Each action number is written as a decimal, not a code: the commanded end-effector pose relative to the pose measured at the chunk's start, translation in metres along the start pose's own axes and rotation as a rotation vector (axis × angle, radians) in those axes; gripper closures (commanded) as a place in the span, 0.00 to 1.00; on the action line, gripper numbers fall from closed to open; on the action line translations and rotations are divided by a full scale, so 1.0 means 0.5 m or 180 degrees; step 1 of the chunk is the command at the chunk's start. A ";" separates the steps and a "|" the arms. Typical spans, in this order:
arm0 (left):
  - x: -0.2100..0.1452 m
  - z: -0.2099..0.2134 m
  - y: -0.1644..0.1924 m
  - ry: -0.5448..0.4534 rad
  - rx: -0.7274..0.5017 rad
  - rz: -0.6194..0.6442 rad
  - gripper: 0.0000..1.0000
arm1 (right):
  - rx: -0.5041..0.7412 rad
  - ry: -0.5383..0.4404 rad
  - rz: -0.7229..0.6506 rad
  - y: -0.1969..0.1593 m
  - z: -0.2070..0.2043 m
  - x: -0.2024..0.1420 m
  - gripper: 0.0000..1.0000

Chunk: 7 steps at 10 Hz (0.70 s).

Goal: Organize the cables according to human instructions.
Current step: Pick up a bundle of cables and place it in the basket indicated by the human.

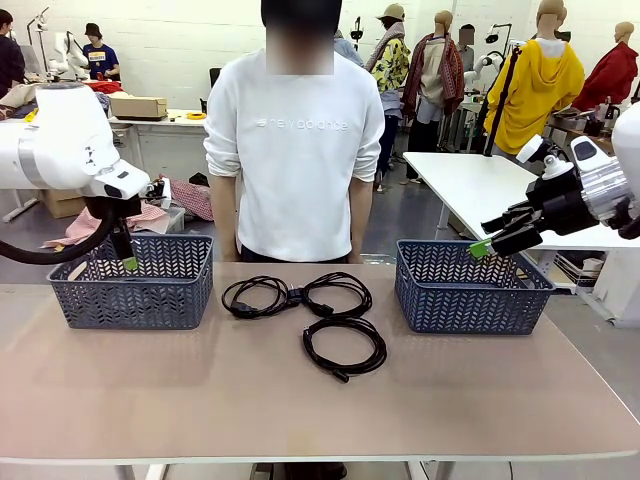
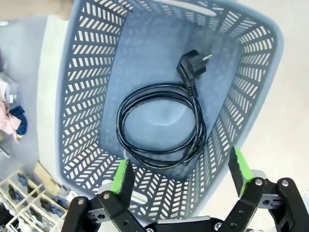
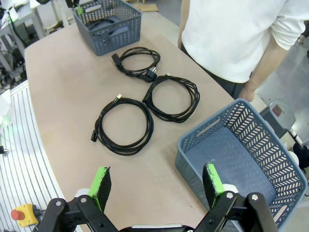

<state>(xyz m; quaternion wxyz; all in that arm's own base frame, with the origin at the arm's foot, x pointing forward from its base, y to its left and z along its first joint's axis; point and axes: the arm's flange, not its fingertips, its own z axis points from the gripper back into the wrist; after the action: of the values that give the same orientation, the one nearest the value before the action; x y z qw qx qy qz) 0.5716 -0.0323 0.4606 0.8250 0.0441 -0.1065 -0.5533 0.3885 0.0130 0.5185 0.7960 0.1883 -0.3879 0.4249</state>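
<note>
Three black cable coils lie on the table between two baskets: a left coil [image 1: 255, 297], a middle coil [image 1: 338, 293] and a nearer one [image 1: 345, 348]. The right wrist view shows them as the far coil [image 3: 137, 60], the middle coil [image 3: 171, 96] and the near coil [image 3: 123, 125]. Another coiled cable [image 2: 161, 125] with its plug [image 2: 193, 67] rests inside the left basket [image 2: 82, 96]. My left gripper [image 2: 181, 169] hangs open and holds nothing above that basket [image 1: 130, 295]. My right gripper [image 3: 157, 183] is open in the air by the right basket [image 1: 470, 295]. The person [image 1: 295, 150] stands behind the table, arms hanging down.
The right basket [image 3: 190, 164] holds nothing. The tan table [image 1: 150, 390] has wide bare room in front of the coils. A white table [image 1: 480, 185] stands behind at the right. A red button [image 3: 21, 212] sits off the table's edge below the right wrist.
</note>
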 end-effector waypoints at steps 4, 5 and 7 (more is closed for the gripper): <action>0.000 0.001 0.000 -0.0010 -0.0013 0.0010 0.00 | 0.0027 -0.0068 -0.0007 0.000 -0.003 0.003 0.00; 0.000 0.001 0.000 -0.0010 -0.0013 0.0010 0.00 | 0.0027 -0.0068 -0.0007 0.000 -0.003 0.003 0.00; 0.000 0.001 0.000 -0.0010 -0.0013 0.0010 0.00 | 0.0027 -0.0068 -0.0007 0.000 -0.003 0.003 0.00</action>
<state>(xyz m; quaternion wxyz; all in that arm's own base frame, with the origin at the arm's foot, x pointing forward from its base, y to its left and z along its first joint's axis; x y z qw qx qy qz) 0.5723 -0.0342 0.4605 0.8267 0.0373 -0.1091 -0.5507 0.3885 0.0130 0.5185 0.7960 0.1883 -0.3878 0.4249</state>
